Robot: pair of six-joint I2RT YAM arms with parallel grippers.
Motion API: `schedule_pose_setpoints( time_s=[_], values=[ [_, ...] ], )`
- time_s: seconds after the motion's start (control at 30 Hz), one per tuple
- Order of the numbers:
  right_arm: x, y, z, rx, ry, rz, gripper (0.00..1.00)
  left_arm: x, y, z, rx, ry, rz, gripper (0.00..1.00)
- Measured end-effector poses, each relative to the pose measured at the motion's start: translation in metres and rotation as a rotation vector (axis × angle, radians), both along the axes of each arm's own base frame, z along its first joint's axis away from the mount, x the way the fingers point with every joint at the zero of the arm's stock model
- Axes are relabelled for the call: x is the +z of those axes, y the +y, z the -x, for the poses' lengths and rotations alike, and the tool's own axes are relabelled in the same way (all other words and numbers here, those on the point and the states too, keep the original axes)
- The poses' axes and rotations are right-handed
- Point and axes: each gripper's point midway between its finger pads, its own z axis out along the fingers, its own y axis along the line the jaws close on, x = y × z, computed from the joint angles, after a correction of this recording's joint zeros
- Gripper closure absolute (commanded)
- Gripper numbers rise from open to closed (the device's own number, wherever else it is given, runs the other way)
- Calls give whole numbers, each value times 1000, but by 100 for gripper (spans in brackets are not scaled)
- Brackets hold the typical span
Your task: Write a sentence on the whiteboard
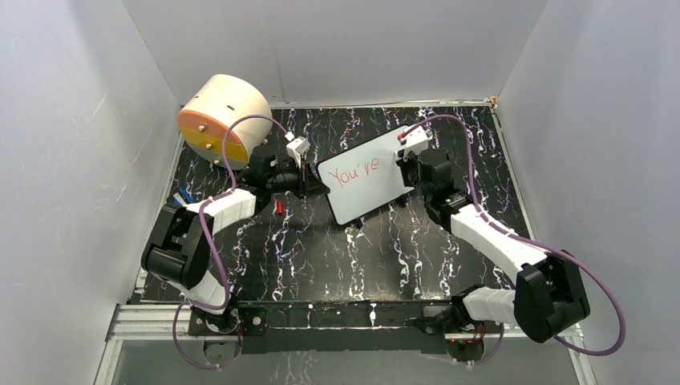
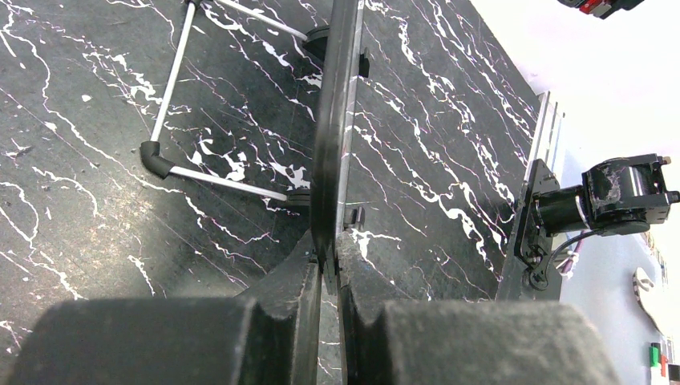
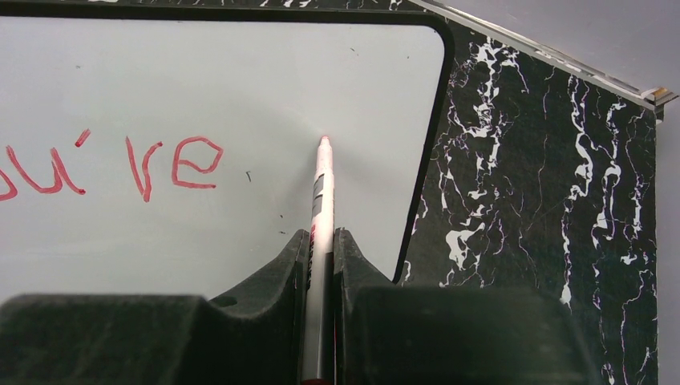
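Observation:
The whiteboard (image 1: 365,183) stands tilted at the middle of the table, with red lettering "You're" (image 1: 355,173) on it. My left gripper (image 1: 311,181) is shut on the board's left edge. In the left wrist view (image 2: 330,269) the board (image 2: 333,120) shows edge-on between the fingers. My right gripper (image 1: 409,164) is shut on a white marker with a red tip (image 3: 322,188). The tip rests at the board's face (image 3: 240,80), right of the "re" (image 3: 172,164) and near the right rim. I cannot tell whether it touches.
A beige drum with an orange face (image 1: 224,116) lies at the back left. A thin wire stand (image 2: 172,168) sits behind the board. A small red piece (image 1: 278,207) and a blue item (image 1: 183,195) lie near the left arm. White walls enclose the marbled black table (image 1: 321,249).

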Motion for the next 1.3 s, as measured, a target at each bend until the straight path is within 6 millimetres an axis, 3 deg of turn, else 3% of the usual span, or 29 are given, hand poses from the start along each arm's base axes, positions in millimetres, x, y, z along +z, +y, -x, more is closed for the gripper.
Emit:
schedule_pose_setpoints(
  time_s=[0.77,1.3],
  values=[
    [2,6,0,39,3,-16,100,0,0,1,-4,7,-7,100],
    [-8,8,11,56,63,-24,100,0,0,1,-4,9,-9,100]
  ],
)
